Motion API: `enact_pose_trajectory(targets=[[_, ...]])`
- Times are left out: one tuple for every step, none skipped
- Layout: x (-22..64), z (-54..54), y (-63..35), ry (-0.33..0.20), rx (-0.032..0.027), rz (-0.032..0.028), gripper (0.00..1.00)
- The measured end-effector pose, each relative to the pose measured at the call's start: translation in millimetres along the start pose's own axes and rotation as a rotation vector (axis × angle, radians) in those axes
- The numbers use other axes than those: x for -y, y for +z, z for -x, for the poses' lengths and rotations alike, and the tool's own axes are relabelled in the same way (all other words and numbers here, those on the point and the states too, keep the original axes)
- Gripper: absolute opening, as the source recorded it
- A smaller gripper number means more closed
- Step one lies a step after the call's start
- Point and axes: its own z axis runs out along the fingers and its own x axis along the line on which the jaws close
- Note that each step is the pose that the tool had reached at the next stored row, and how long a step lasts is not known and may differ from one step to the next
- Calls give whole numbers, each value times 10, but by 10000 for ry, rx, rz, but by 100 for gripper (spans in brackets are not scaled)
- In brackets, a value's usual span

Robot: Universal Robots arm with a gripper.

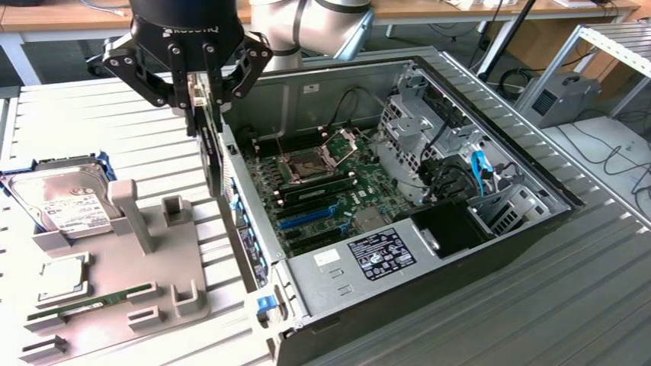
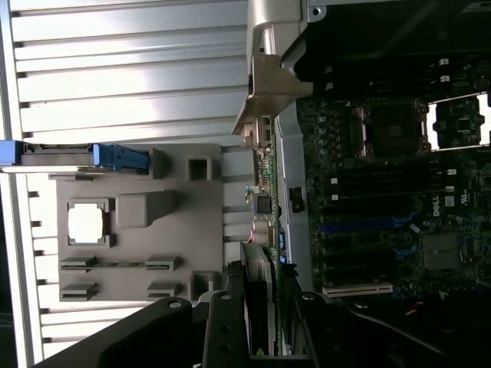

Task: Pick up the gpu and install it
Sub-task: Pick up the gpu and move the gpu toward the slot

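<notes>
Exterior view: your black gripper grasps the green, silver-bracketed gpu card edge-on, hanging by the open black computer case's wall, nine o'clock of its motherboard.

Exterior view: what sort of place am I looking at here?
Probably a robotics lab for computer assembly: a gripper holds a gpu at the rim of an open PC case on a ribbed metal table, a hard drive stands in a grey parts fixture, and desks stand behind.
</notes>
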Motion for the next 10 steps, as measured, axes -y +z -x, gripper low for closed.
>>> enact_pose_trajectory(targets=[[-1, 8, 0, 0, 1, -1, 29], [-1, 16, 0, 0, 0, -3, 29], [-3, 33, 0, 0, 0, -5, 29], [-3, 42, 1, 0, 1, -7, 29], [-4, 53, 1, 0, 1, -9, 29], [-5, 73, 1, 0, 1, -11, 29], [-7, 94, 1, 0, 1, -14, 29], [-8, 105, 1, 0, 1, -14, 29], [-9, 112, 1, 0, 1, -15, 29], [-9, 121, 2, 0, 1, -16, 29]])
